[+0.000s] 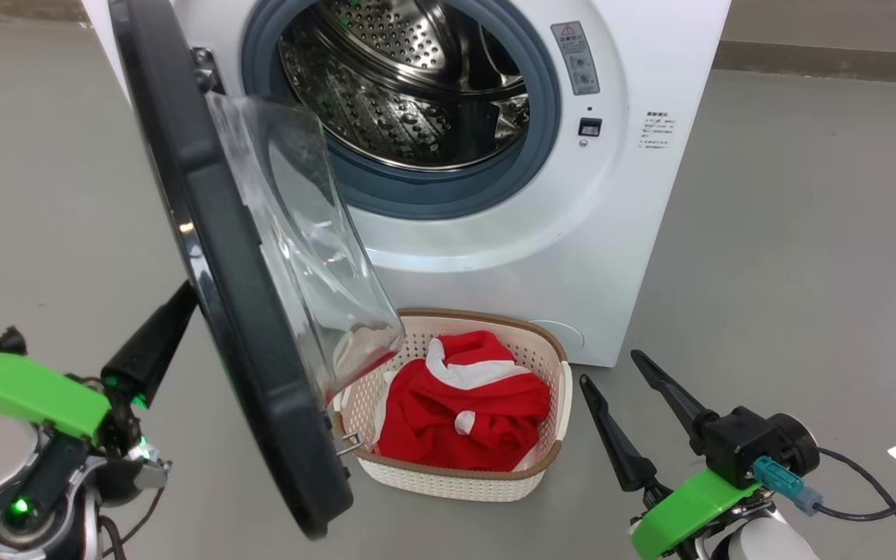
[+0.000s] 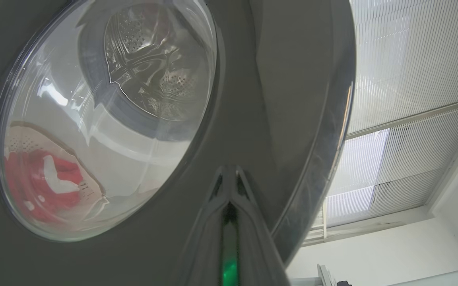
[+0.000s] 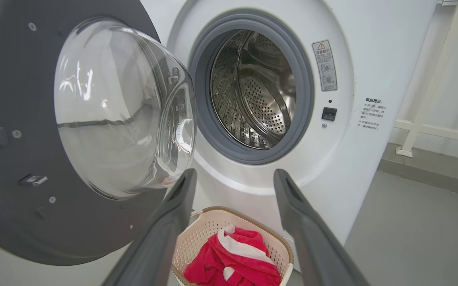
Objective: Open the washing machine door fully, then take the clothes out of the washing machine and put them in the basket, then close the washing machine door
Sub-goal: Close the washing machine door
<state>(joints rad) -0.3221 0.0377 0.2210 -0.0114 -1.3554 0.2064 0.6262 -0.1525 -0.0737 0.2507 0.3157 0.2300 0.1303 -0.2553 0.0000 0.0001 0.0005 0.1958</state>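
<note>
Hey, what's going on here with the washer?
The washing machine has been emptied: the drum is bare and the red clothes lie in the basket. The left gripper, shut, is at the outer face of the open door, seemingly about to close it; the right gripper hangs open beside the basket.

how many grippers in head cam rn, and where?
2: left gripper at lower left, shut, by the washing machine door's outer face; right gripper at lower right, open, right of the basket.
</note>
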